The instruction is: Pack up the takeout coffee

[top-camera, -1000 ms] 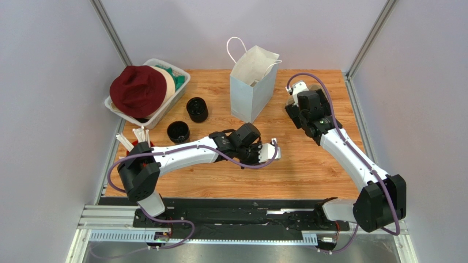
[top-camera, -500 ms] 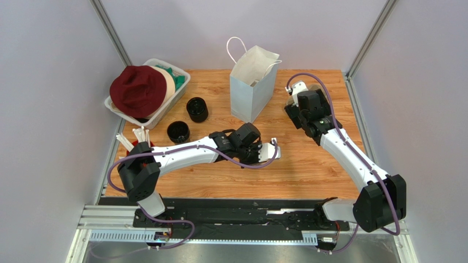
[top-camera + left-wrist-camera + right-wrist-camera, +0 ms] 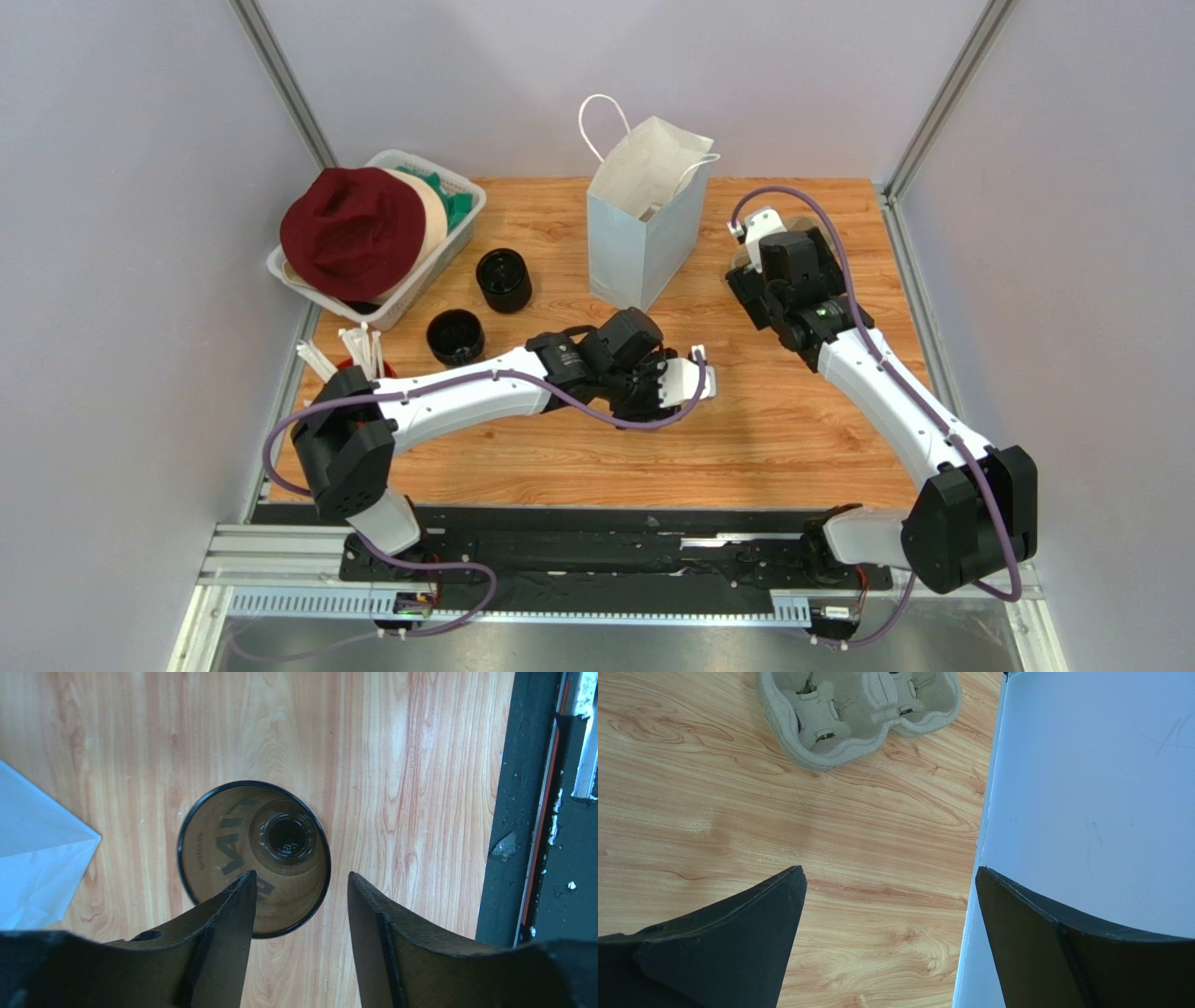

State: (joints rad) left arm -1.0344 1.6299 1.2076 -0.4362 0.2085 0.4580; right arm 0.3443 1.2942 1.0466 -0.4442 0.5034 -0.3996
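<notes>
In the left wrist view the takeout coffee [image 3: 231, 833], a dark cup with a brown inside, stands upright on the wood. My left gripper [image 3: 300, 876] is open just above its near rim, one finger over the cup's mouth and the other outside the wall, touching nothing. In the top view this gripper [image 3: 657, 385] covers that cup. The pale-blue paper bag [image 3: 638, 238] stands open at the back centre. My right gripper [image 3: 889, 875] is open and empty beside the bag's wall [image 3: 1088, 798]; in the top view the right gripper [image 3: 765, 297] is right of the bag.
Two more dark cups [image 3: 502, 277] [image 3: 455, 336] stand left of the bag. A white bin [image 3: 456, 231] with a maroon hat [image 3: 351, 231] sits at the back left. White straws [image 3: 351, 347] stick up by the left arm. A grey pulp tray [image 3: 857, 707] lies beyond the right gripper.
The left gripper's jaws have opened and let go of the cup, and the left wrist has shifted slightly towards the back. The right arm has not moved.
</notes>
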